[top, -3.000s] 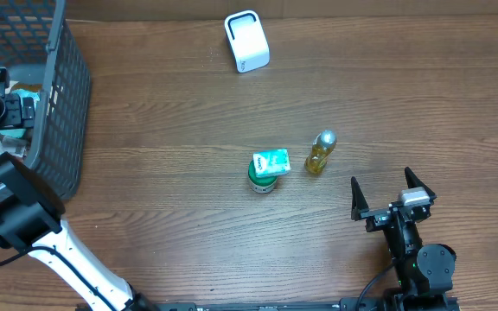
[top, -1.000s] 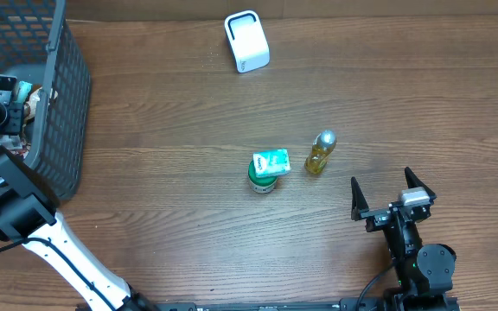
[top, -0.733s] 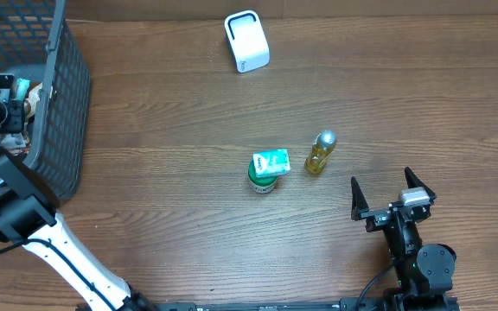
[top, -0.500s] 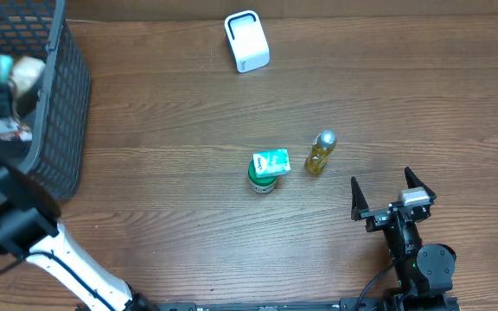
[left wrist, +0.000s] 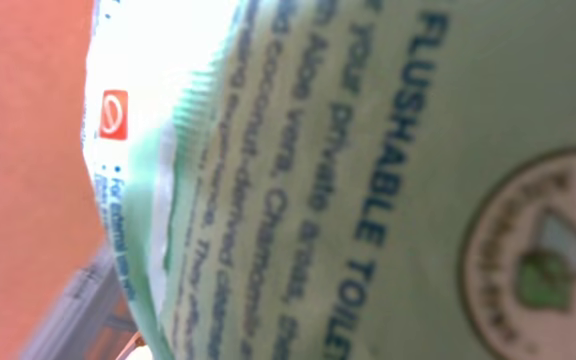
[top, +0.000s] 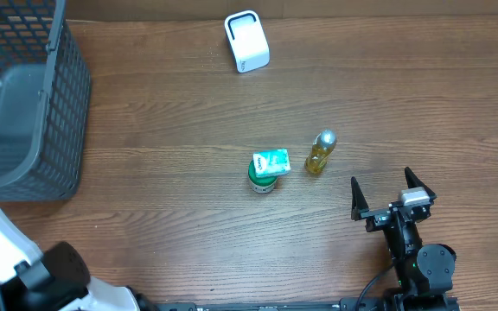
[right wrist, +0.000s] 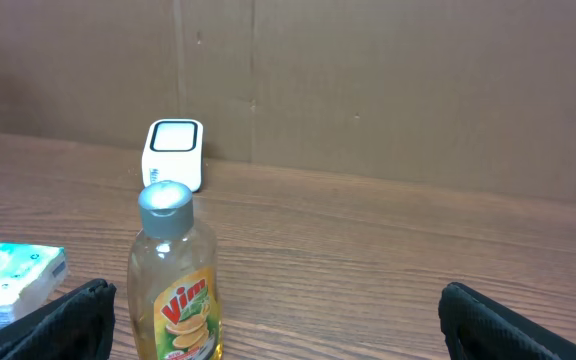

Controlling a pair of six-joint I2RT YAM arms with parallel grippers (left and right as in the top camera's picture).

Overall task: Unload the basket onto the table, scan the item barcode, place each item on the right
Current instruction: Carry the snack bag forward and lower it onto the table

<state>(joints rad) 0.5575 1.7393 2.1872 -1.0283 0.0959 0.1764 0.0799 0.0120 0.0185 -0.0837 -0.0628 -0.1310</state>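
Wooden table (top: 188, 250): scanner (top: 246, 41) lies far and right of wipes pack (left wrist: 368, 180) filling left gripper's camera, held in its jaws; right gripper (top: 380, 177) spread, empty.

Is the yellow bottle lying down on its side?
No, the yellow bottle stands upright on the table, with its silver cap on top.

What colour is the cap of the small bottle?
Silver-grey cap, clearest in the right wrist view.
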